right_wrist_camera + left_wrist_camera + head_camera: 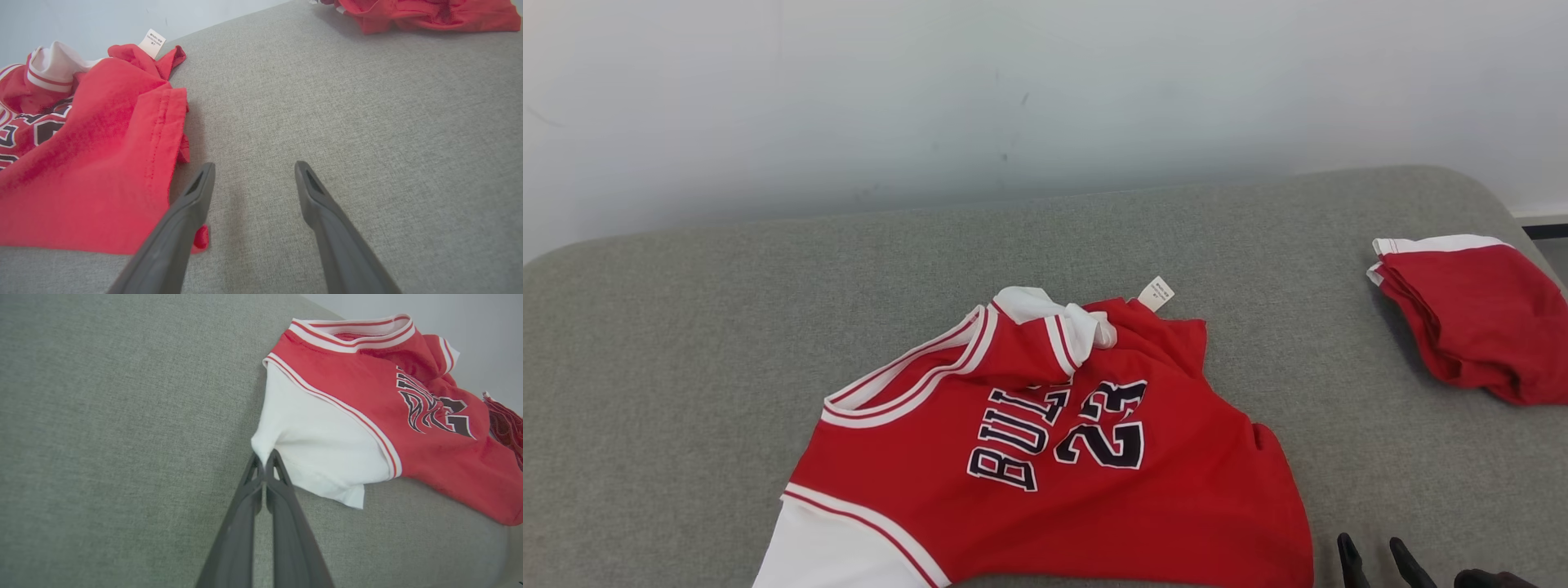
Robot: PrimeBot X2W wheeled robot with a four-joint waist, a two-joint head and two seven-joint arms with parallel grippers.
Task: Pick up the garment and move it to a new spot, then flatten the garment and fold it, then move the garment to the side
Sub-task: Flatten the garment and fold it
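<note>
Bright, even light; faint shadow beside garment point(90, 171); wide-angle warp in wrist views.

Left pincer point(265, 459) clamped on white sleeve point(318, 445) of red jersey point(367, 388), grey padded surface point(102, 437) beneath

A grey woven-fabric surface point(686, 327) with rounded far corners stands against a pale wall point(1045, 82) marked by a few faint scuffs. Near the surface's far right edge lies a folded pile of red cloth with white trim point(1474, 318).

Bare grey cushion point(686, 327) left of the jersey point(1054, 457); folded red pile point(1470, 318) far right.
</note>
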